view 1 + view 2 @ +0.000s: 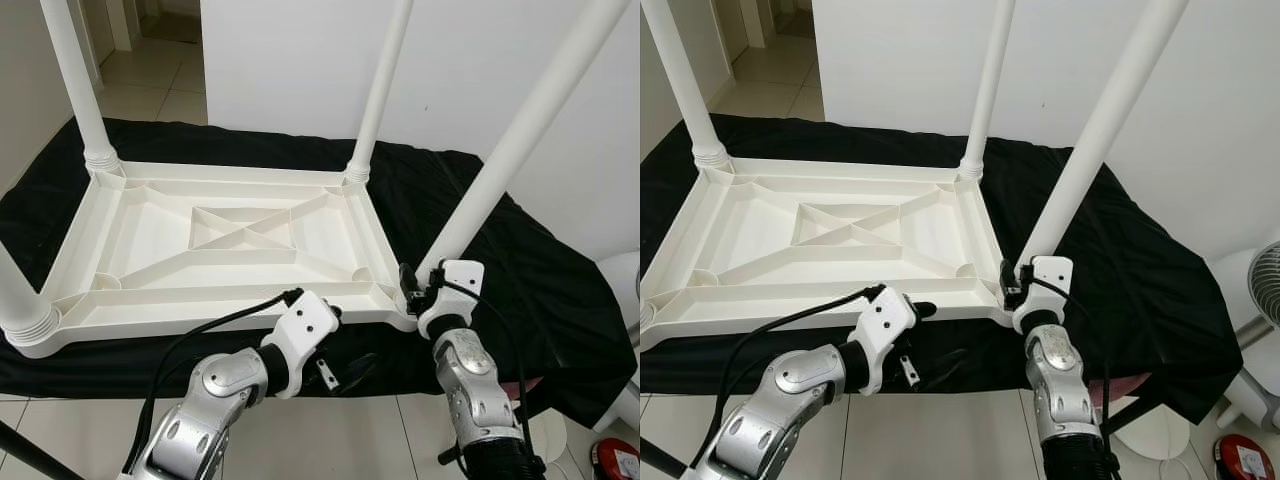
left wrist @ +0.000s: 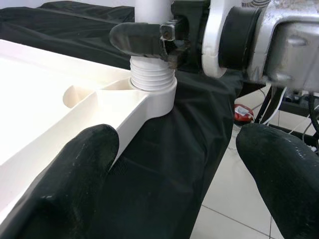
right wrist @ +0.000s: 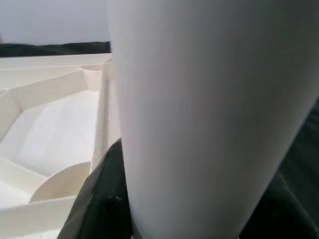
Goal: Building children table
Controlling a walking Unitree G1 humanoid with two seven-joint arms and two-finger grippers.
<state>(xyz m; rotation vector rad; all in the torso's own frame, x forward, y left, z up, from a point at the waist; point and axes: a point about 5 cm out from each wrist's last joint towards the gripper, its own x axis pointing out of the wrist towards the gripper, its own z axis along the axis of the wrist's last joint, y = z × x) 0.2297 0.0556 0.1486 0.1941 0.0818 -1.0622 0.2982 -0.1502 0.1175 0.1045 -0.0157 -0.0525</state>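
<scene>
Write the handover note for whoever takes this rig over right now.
Right gripper: shut on the near-right leg, just above its threaded base.
Left gripper: open, by the tabletop's near edge, holding nothing.
Tabletop: upside down on the black cloth.
Done: all four legs stand in their corner sockets.
Left: I cannot tell if the near-right leg is fully screwed in; check it, then turn the table upright.
</scene>
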